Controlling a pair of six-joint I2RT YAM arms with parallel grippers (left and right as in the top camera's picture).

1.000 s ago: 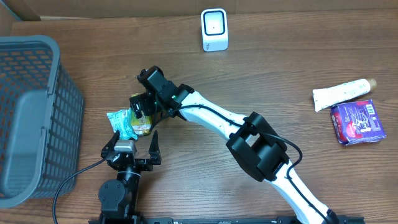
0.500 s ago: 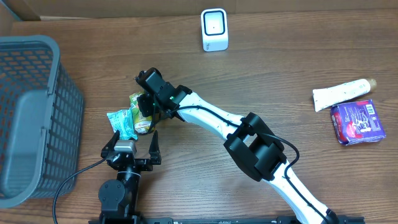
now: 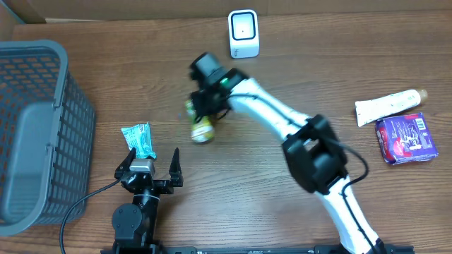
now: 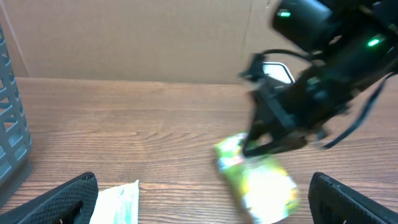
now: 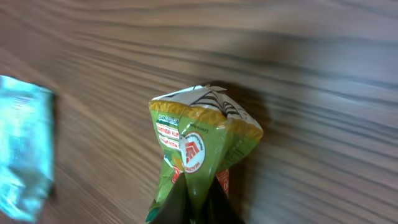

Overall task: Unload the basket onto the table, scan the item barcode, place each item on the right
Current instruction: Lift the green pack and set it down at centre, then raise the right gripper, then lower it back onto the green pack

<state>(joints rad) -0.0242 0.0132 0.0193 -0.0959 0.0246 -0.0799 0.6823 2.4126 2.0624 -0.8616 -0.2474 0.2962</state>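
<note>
The right gripper (image 3: 202, 111) pinches the green snack bag (image 3: 200, 128) by one edge, below and left of the scanner (image 3: 244, 33); the left gripper (image 3: 151, 159) stands wide and empty. The dangling bag may swing or slip from so thin a pinch, turning its barcode away from the scanner.

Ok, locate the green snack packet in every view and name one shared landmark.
Overhead: the green snack packet is left of centre, below the white scanner.
Left wrist: the packet is lower right of centre, blurred.
Right wrist: the packet is at bottom centre.
Landmark: the teal wrapper lies left of the packet in all three.
</note>
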